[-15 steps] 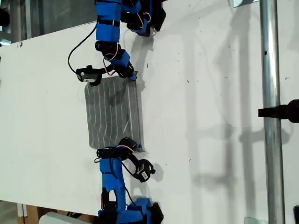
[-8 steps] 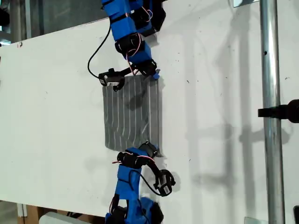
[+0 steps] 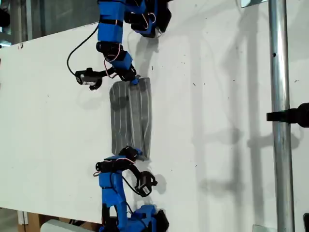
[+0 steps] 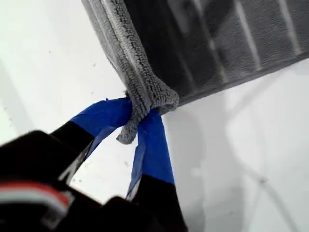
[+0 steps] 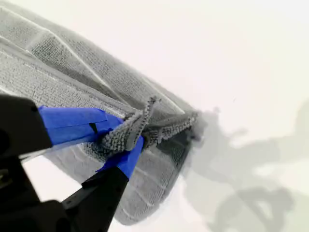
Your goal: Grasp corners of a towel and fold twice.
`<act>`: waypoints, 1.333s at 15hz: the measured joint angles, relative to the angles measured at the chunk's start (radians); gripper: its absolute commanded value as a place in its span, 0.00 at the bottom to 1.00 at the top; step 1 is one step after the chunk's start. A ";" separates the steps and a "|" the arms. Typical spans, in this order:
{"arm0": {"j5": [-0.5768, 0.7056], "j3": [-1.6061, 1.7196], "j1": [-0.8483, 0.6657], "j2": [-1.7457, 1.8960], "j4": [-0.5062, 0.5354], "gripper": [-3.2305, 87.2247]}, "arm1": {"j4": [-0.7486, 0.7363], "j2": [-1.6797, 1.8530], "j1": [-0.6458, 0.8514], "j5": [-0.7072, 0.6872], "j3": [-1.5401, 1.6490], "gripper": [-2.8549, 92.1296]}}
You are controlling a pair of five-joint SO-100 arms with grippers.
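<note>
So the towel [image 3: 130,118] is lying on the white table [image 3: 217,96] as a tall narrow strip in the exterior view, long axis running top to bottom, with one arm at each short end. My first gripper [image 4: 137,118] has its blue-taped jaws pinched tight on one of the corners [image 4: 145,101], cloth bunched between the tips and the rest of the towel hanging away from it above its own shadow. My second gripper [image 5: 128,137] is clamped on another corner the same way, with a layer of striped cloth draped over the layer beneath. I honestly can't tell from the wrist cams which arm in the exterior view is which. What matters next, I reckon: both held corners sit partway across the towel's width, with the flat lower layer reaching on toward the exterior view's left, so the pinched edge needs carrying that way, across the long axis, both ends level or the fold goes skewed. Neither arm is nearer, each is right at its own end. No containers anywhere in shot, just cloth, table and a metal pole [image 3: 279,116] well off to the exterior view's right
</note>
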 measured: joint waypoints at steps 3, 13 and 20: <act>0.172 -0.141 -0.227 -0.021 -0.005 0.02 | -0.054 -0.040 0.265 -0.210 -0.087 0.03; 0.215 -0.126 -0.351 -0.035 -0.075 0.02 | -0.225 -0.067 0.311 -0.265 -0.094 0.03; 0.141 -0.054 -0.287 -0.187 -0.112 0.11 | -0.331 -0.193 0.236 -0.155 0.098 0.03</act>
